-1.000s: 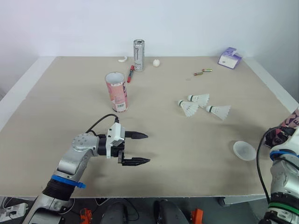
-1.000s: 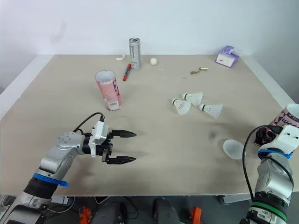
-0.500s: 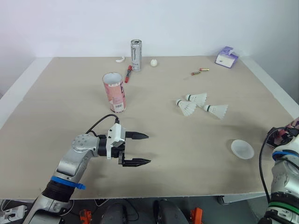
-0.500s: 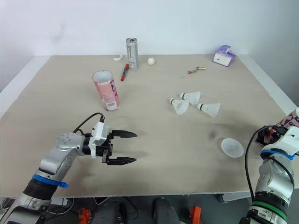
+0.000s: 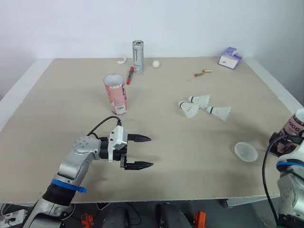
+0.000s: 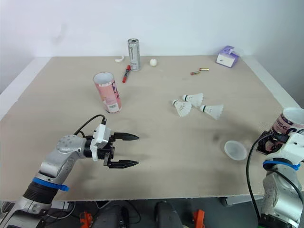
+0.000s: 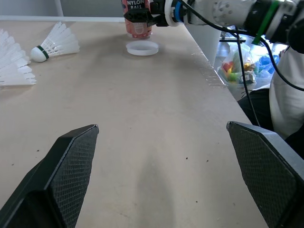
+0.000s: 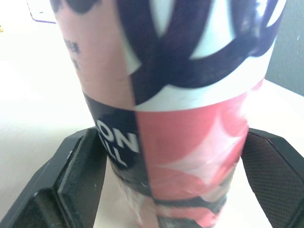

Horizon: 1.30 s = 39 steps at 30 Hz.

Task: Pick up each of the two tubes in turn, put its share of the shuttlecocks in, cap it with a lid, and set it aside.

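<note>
A pink and white tube (image 5: 294, 124) with dark lettering stands upright at the table's right edge, and my right gripper (image 8: 173, 142) is shut on its lower part. A round white lid (image 5: 246, 151) lies just left of it. A second tube (image 5: 116, 93), open at the top, stands upright at the middle left. Three white shuttlecocks (image 5: 190, 109) (image 5: 202, 99) (image 5: 220, 112) lie together right of centre. My left gripper (image 5: 150, 152) hovers open and holds nothing near the front left, well short of the open tube.
Along the back edge are a silver can (image 5: 137, 56), a red marker (image 5: 131, 75), a white ball (image 5: 156, 63), a small white curved piece (image 5: 122, 61), two small batteries (image 5: 203, 72) and a purple box (image 5: 229, 58).
The tube in my right gripper was tilted and low at the table's right edge and is now upright. The left arm has not moved. The camera shifted slightly.
</note>
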Each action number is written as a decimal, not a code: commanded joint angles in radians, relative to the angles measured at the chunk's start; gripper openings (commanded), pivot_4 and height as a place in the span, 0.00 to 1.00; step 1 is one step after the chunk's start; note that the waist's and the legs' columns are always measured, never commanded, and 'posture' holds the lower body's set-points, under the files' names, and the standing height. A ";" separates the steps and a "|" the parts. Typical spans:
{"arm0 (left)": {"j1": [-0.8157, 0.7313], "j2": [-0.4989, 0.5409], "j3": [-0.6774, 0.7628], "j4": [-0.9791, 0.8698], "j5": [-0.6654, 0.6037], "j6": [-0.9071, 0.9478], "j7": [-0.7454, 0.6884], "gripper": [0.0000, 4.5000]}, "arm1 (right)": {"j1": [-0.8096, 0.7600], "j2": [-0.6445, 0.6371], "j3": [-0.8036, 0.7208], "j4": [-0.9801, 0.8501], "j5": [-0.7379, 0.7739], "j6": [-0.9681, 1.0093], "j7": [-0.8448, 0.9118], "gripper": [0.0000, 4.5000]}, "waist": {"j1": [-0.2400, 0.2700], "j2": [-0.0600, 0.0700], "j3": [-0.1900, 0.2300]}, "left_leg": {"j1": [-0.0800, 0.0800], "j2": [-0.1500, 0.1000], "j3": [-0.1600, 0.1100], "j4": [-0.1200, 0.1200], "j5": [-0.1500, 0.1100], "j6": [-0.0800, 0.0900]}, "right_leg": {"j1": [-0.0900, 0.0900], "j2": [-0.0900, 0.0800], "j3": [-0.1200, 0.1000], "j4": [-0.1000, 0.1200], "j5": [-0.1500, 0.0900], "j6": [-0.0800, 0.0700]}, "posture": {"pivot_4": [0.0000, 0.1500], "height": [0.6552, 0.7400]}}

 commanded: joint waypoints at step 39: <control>-0.056 -0.035 0.112 0.110 0.011 -0.006 0.178 1.00 | 0.104 -0.165 0.364 -0.465 0.163 0.019 0.691 0.99 | 0.000 -0.001 0.001 | 0.001 0.000 0.000 0.001 0.000 0.001 | 0.000 0.005 0.005 0.000 -0.001 0.000 | 1.00 1.00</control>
